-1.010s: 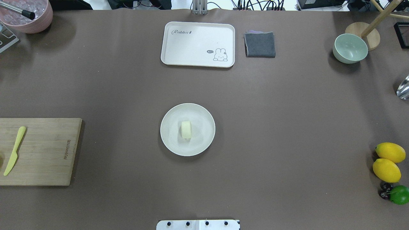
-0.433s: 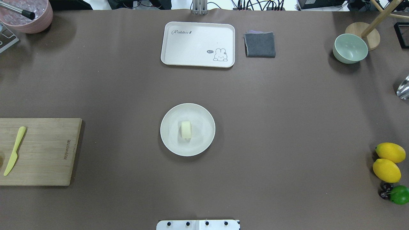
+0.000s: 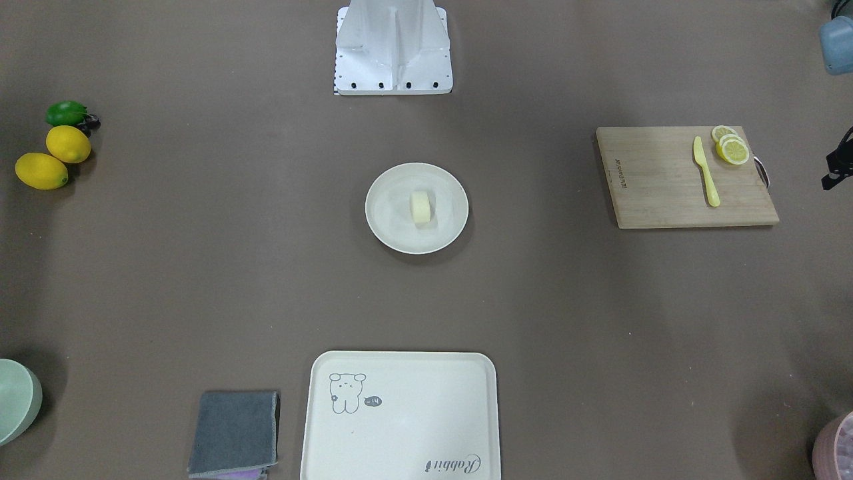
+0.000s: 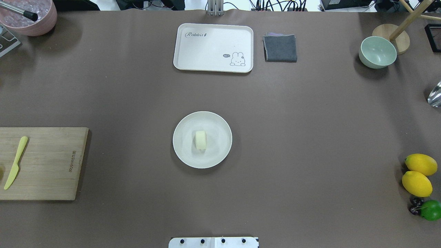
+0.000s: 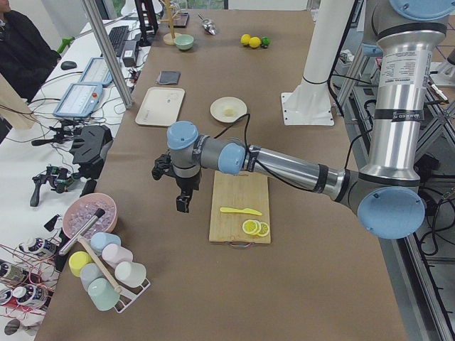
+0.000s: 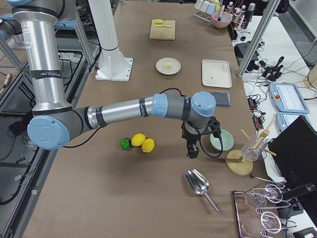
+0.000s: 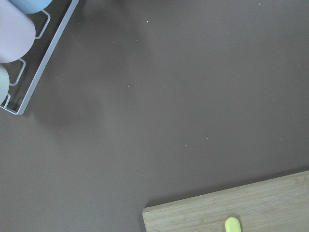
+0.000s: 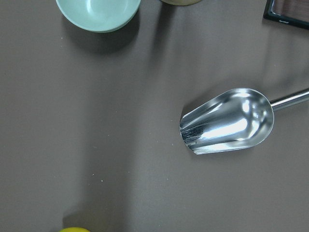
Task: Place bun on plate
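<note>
Overhead exterior: we find the bun (image 4: 201, 139) resting on the plate (image 4: 219, 151). The left gripper (image 5: 183, 204) and the right gripper (image 6: 191, 151) are holding nothing, but we cannot tell whether either is open.

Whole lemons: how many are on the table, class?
2. One lemon lies on the robot's right; the other lemon sits beside it, nearer the robot, next to a green fruit.

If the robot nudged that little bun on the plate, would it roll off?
Maybe a little. The bun looks like a short cylinder with rounded edges, so it could roll. The plate has a raised rim, which would likely stop it. It is small beside the plate, so probably light.
</note>
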You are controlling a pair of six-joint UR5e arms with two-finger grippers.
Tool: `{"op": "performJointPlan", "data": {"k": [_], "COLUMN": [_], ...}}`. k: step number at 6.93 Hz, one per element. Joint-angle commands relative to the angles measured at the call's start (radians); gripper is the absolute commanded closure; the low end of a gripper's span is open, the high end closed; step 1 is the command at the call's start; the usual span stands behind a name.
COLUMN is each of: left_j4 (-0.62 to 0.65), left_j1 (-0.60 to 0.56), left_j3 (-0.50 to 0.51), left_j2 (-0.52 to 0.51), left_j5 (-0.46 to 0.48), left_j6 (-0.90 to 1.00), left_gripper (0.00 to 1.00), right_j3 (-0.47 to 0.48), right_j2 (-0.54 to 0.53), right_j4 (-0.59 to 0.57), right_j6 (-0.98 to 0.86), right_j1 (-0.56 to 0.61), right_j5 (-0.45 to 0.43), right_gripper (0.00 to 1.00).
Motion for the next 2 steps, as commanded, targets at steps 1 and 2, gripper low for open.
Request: {"op": "performJointPlan", "data": {"k": [1, 2], "left_j4": [0.001, 0.001], "left_j1": [0.001, -0.001], "left_j3": [-0.015, -0.029], "left_j2": [0.002, 0.000], "left_j5": [-0.002, -0.002], "left_j6": [0.000, -0.002], "left_gripper": [0.02, 0.02], "right_j3": [0.009, 0.038], "right_j2": [-0.002, -0.027], "right_j4": [-0.001, -0.011], "right_j6": [0.001, 0.001], "right_j1": [-0.003, -0.003], "right_j5": [0.004, 0.005], "right_gripper": [0.00, 0.00]}}
